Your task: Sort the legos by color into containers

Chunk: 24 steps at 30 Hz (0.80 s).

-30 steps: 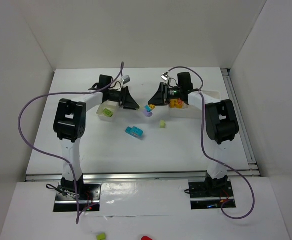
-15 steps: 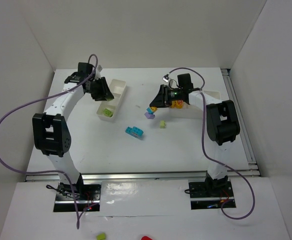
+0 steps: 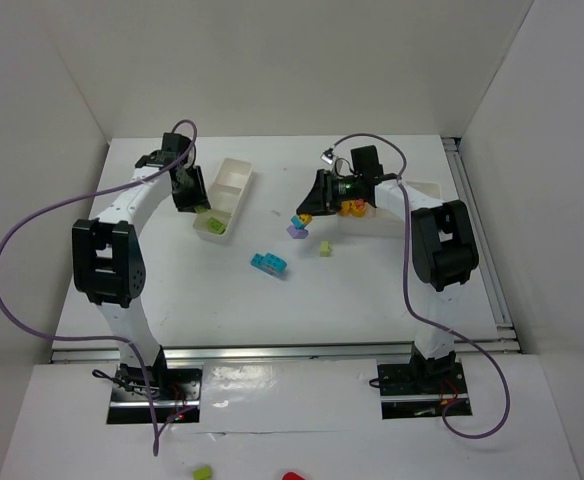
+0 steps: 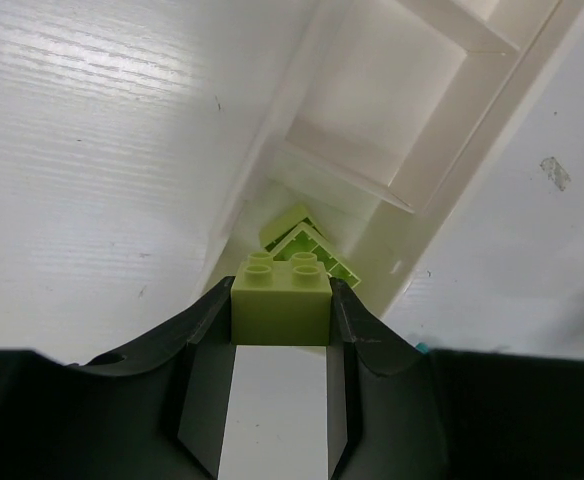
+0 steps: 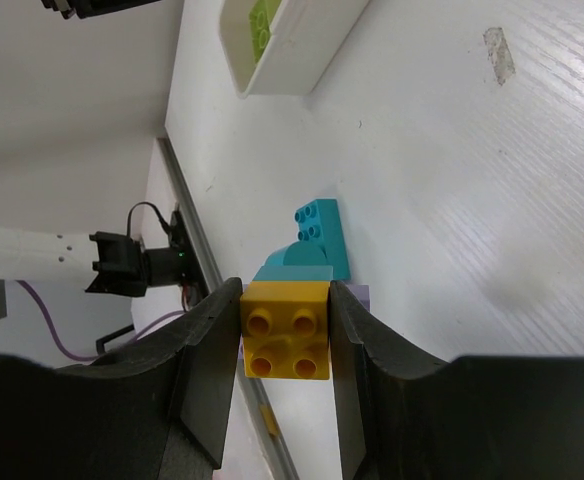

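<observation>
While the left gripper hangs clamped on a pale green brick, it sits over the left tray, at the end compartment nearest the arms. That compartment holds more pale green bricks. The right tray holds orange and yellow bricks; which compartment can't be told, as the arm hides much of it.

The right gripper is clamped on a yellow brick between the two trays, with a cyan and a purple brick joined to it. A cyan brick and a pale green one lie loose mid-table, the green one close to the right tray, both well apart from the near edge.

The table is white, with a metal rail along its right side. White walls close off the left, back and right. Purple cables loop off both arms.
</observation>
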Motion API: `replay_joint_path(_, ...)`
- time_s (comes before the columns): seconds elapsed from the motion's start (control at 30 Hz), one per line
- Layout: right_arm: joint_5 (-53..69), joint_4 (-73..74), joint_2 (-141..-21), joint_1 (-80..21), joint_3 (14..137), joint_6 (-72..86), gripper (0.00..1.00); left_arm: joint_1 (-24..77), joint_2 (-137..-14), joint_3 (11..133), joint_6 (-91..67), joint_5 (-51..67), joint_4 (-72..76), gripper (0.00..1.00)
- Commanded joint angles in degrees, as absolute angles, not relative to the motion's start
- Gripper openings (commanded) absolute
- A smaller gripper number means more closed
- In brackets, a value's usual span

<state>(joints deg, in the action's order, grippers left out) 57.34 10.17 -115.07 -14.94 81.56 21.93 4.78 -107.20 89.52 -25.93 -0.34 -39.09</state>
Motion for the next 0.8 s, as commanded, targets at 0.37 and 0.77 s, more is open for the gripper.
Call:
replay_joint_path(0.37,56.87,11.43,-113.29,-15.64,84.11,20.48,0.30,7.03,-108.98,89.21,-26.46,-2.45,-40.69,0.64)
replay_joint_path(0.77,55.73,12.48,-113.29,-15.64,83.58,19.42,0.30,10.63,-106.44,91.85,-25.93,-3.17,-41.84,0.78)
